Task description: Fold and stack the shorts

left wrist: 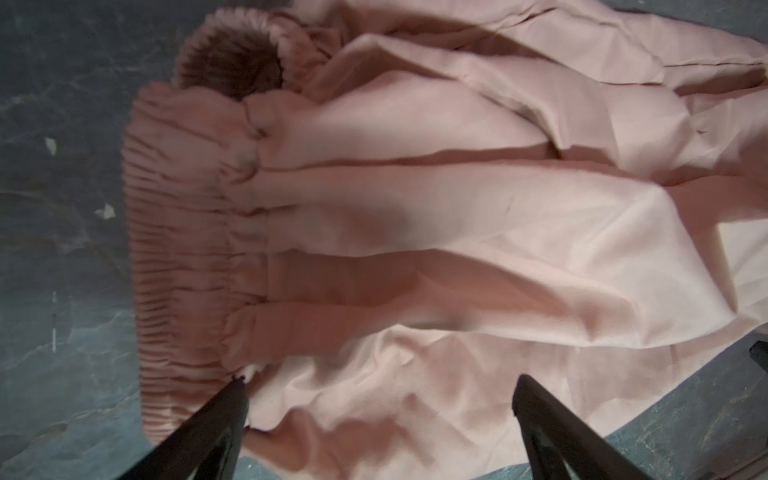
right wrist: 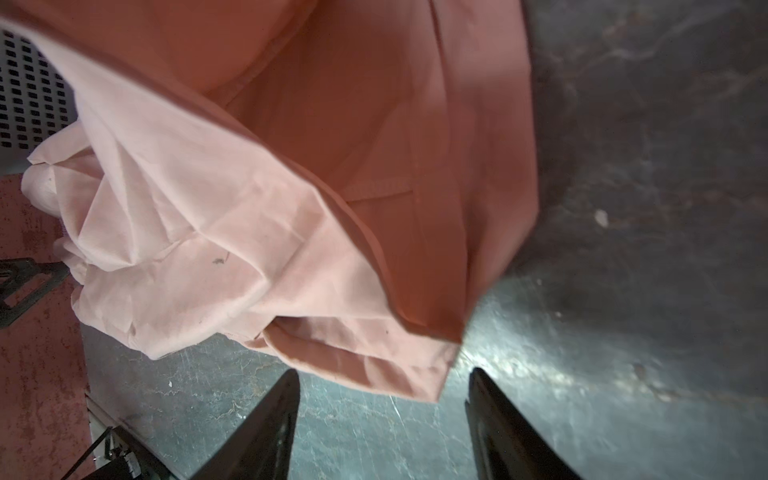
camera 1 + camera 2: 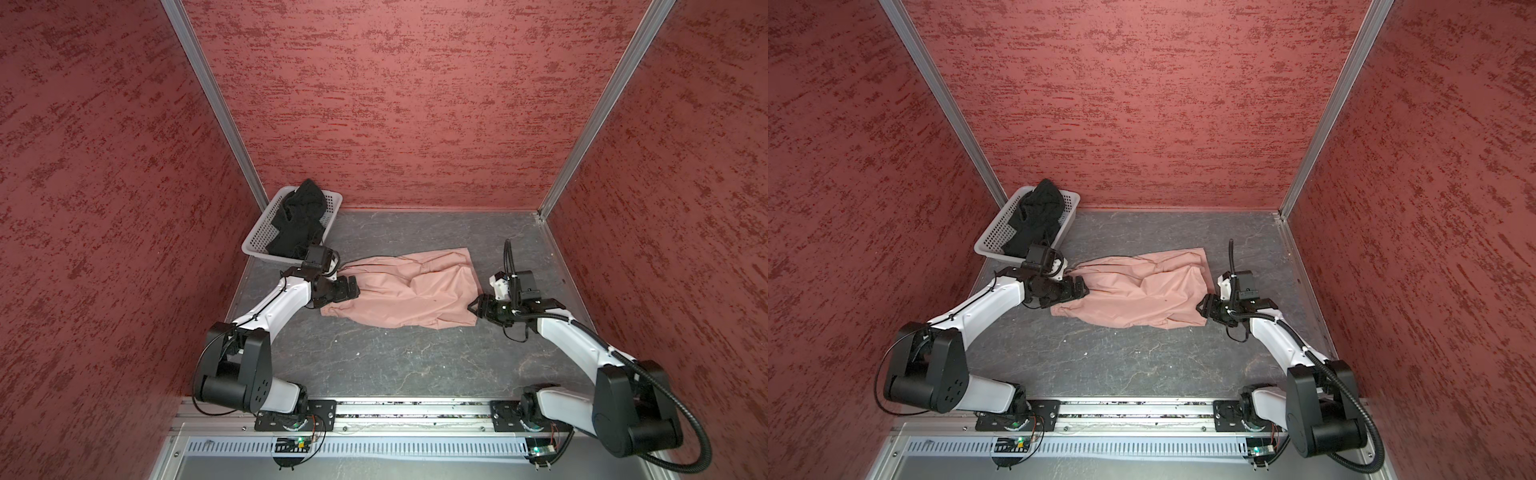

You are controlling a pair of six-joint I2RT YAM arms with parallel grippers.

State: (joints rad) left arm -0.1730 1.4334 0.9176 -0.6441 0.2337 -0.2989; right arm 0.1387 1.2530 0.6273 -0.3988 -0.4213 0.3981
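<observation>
Shorts in dusty pink point(image 3: 409, 291) spread loosely across the middle of the dark tabletop point(image 3: 374, 365), rumpled, gathered elastic waistband point(image 1: 178, 249) toward the left arm and leg hems toward the right. Black shorts point(image 3: 297, 224) heaped in the white perforated basket point(image 3: 254, 243) at the far left corner, well apart from the pink pair, not yet folded. Left gripper point(image 1: 378, 386) with jaws spread wide, pinching nothing, poised over the cloth just beside the waistband, one fingertip point(image 1: 232, 399) at the band's edge. Right gripper point(image 2: 384, 376) likewise parted and empty, hem corner point(image 2: 432, 370) just ahead of the tips. Likely thin, light woven fabric: limp, no stiffness, prone to creasing and to sliding on itself, so probably apt to slip from a shallow pinch. Best taken at the thicker parts, judging by the look: the ruched waistband end on one side, the stitched hem corner on the other, both layers together. Risk of catching only the top layer and dragging the fold open
</observation>
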